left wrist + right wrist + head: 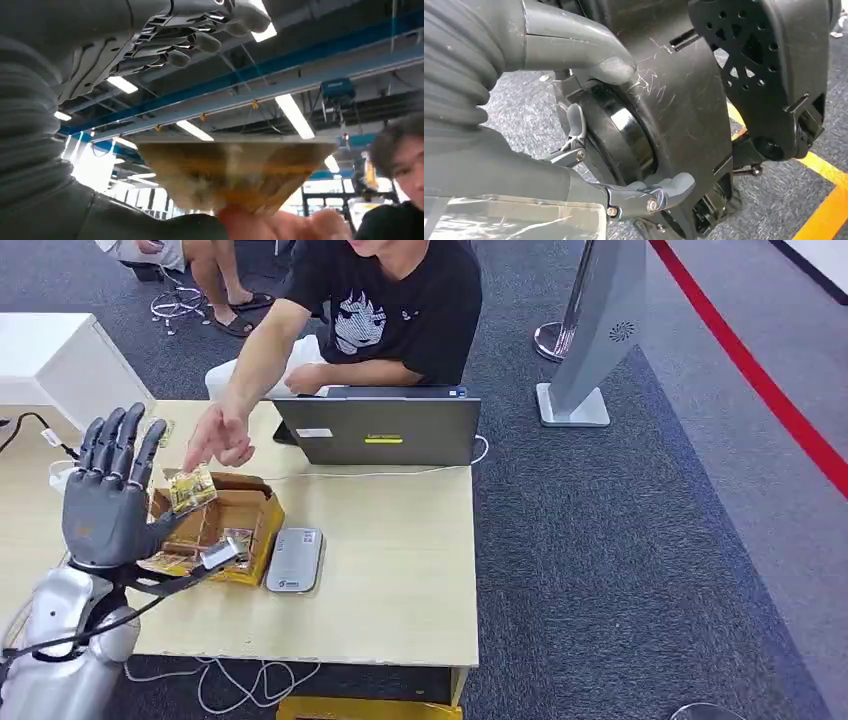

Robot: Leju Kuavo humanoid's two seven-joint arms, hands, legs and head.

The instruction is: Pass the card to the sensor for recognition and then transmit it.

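Holding our left hand (pixel 108 490) raised, fingers spread, grasping nothing; person's hand (pixel 222 437) offers a card (pixel 192 488) above the cardboard box (pixel 250 515) of cards. Right hand (pixel 589 150): empty, fingers apart.

No words or numbers can be read here. The laptop (pixel 385 430) at the far edge of the tabletop (pixel 400 570) has a small yellow strip and a white sticker on its lid, but the writing is too small to make out. The grey sensor (pixel 295 560) near the middle of the tabletop has a tiny mark at its near end, too small to read. The person's black shirt (pixel 405 300) shows a white drawing, not letters.
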